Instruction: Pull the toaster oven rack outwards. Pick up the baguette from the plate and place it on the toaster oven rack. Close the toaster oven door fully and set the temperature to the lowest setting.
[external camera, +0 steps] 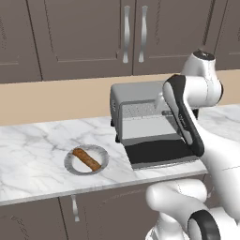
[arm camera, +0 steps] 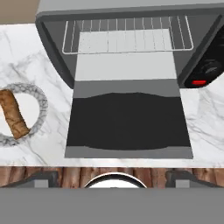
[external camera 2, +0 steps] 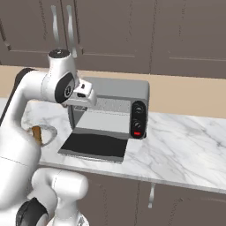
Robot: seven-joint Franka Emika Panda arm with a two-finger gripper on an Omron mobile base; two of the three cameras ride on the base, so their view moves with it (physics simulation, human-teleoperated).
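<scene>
The grey toaster oven (external camera: 133, 93) (external camera 2: 119, 90) stands on the marble counter. Its dark-glass door (external camera: 161, 151) (external camera 2: 95, 145) (arm camera: 129, 122) lies dropped flat toward me. The wire rack (arm camera: 127, 37) (external camera 2: 112, 105) sits inside the cavity, high up. Two knobs (external camera 2: 138, 115) and a red button (arm camera: 199, 82) are on its black right panel. To the oven's left, the brown baguette (external camera: 86, 159) (arm camera: 13, 113) lies on the speckled plate (external camera: 69, 164) (arm camera: 39, 100). My gripper (arm camera: 113, 177) (external camera 2: 84, 99) hovers above and in front of the open door, open and holding nothing.
Dark brown wall cabinets (external camera: 93, 33) hang behind the oven above a tan backsplash. The marble counter (external camera 2: 185, 137) stretches bare to the oven's right. Its front edge runs just before the door, with base cabinets (external camera: 75, 208) below and wooden floor (arm camera: 70, 175).
</scene>
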